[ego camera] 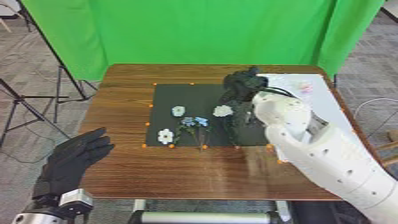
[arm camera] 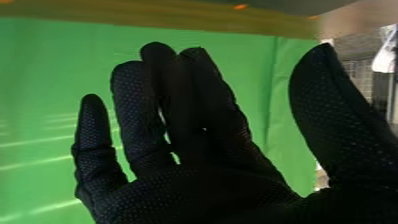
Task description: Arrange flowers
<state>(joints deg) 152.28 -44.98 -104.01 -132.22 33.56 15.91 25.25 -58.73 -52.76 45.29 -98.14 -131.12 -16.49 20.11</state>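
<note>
In the head view my right hand (ego camera: 242,84) is over the upper right part of the dark mat (ego camera: 169,136), beside the white sheet. My right hand (arm camera: 191,165) is open in the right wrist view, fingers straight, thumb apart, holding nothing. My left hand (ego camera: 75,159) rests open off the table's left edge. On the mat lie a white flower (ego camera: 165,136) at lower left, a pale flower (ego camera: 179,111) above it, small blue flowers (ego camera: 194,121) in the middle and a white flower (ego camera: 223,111) to their right. A pink flower (ego camera: 306,87) lies on the white sheet (ego camera: 286,80).
Small orange markers (ego camera: 145,145) run along the mat's edges on the brown table (ego camera: 120,170). A green curtain (ego camera: 213,30) hangs behind the table. A black stand (ego camera: 55,97) is on the floor at the left.
</note>
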